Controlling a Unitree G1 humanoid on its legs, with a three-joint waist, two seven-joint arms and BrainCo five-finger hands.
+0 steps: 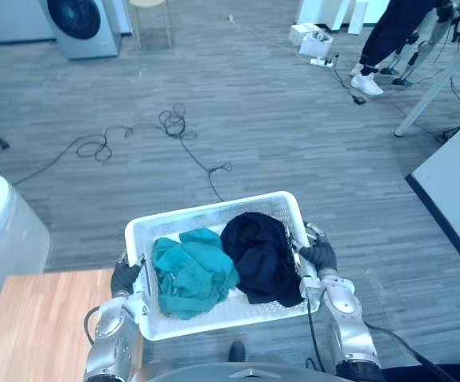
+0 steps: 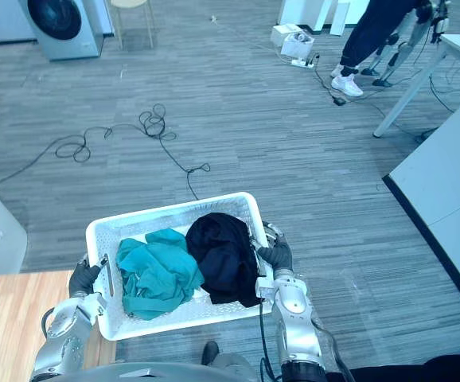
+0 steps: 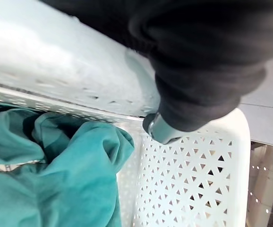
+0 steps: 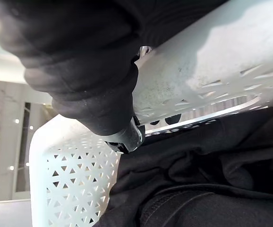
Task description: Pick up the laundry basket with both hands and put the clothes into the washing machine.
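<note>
The left hand and right hand are raised, each clamped over an opposite side rim of the laundry basket.

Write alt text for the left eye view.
The robot's left hand and right hand grip the side rims of a white laundry basket holding a teal garment and a black garment. Across the grey floor, a washing machine stands at upper left; a person's legs show at upper right.

My basket is white with a lattice of triangular holes, the teal garment and black garment are plain, the floor grey planks, the table orange-brown wood grain.
</note>
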